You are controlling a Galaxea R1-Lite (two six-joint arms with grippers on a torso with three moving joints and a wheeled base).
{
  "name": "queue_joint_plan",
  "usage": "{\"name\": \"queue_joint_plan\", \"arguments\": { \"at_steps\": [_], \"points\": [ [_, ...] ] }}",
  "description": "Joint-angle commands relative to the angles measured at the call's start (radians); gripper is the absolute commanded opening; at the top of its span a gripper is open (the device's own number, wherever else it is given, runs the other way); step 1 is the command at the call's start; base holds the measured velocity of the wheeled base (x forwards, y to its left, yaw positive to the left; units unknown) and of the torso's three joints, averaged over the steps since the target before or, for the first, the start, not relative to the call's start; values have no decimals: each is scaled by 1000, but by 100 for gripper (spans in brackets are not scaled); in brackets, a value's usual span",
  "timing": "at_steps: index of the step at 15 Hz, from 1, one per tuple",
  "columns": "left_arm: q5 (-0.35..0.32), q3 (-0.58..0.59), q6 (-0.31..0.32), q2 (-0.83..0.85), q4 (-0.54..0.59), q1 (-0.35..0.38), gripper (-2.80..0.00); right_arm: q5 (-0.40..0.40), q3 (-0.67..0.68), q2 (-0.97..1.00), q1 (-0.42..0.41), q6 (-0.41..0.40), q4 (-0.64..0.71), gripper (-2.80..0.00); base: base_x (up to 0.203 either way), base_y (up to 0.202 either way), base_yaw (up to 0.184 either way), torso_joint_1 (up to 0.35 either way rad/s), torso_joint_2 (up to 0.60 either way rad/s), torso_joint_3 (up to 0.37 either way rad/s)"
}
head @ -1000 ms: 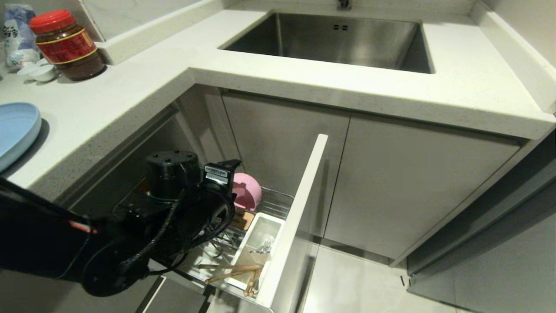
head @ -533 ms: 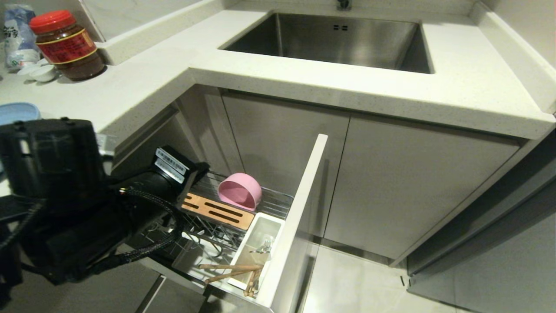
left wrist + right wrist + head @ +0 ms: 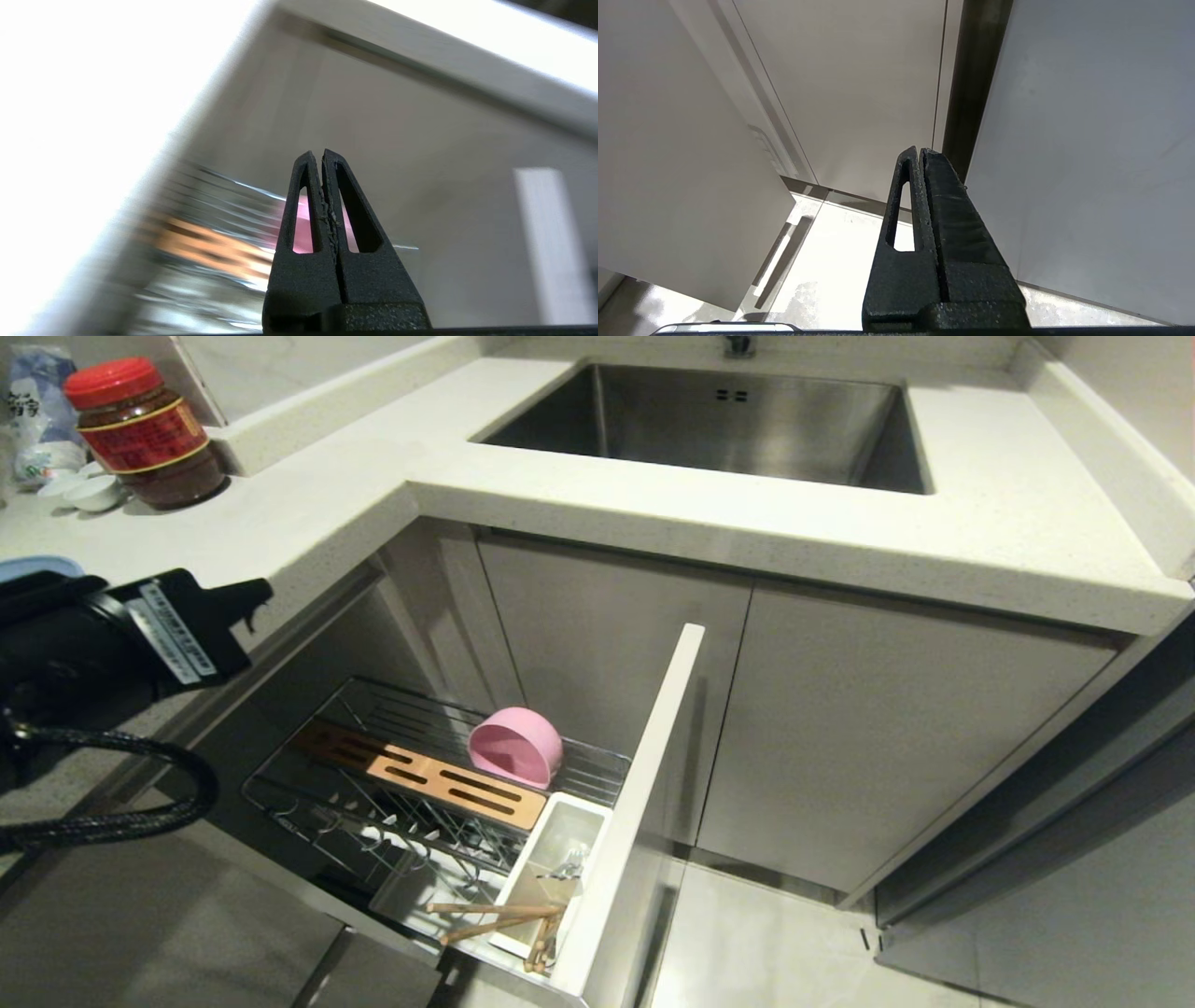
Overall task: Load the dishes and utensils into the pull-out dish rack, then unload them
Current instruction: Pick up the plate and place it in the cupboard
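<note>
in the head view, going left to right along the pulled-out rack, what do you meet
wooden strip → pink bowl → white utensil bin → white panel front

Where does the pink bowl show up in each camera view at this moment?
Head view: pink bowl on its side at the far end of the pull-out dish rack.
Left wrist view: a pink blur behind the shut left gripper.
Right wrist view: not in it.
Shared landmark: the wooden strip.
</note>
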Motion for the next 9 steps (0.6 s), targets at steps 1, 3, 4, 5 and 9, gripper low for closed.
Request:
{"name": "queue_joint_plan", "arguments": {
  "at_steps": [1,3,4,5,9],
  "points": [
    [-12,-73,146,-62,64,145,-280,0,26,-1,0,0,-1,-280,0,0,0,0,0,0],
    [-50,-183,170,-89,172,275,-280,0,26,-1,0,0,-1,-280,0,0,0,0,0,0],
    [-59,-255,169,-98,261,308,-280,0,26,-1,0,0,-1,-280,0,0,0,0,0,0],
    [-65,-319,149,-104,352,325,-280,0,26,-1,0,0,-1,-280,0,0,0,0,0,0],
    [-2,-536,87,-71,630,359,-280,0,26,-1,0,0,-1,-280,0,0,0,0,0,0]
  ]
}}
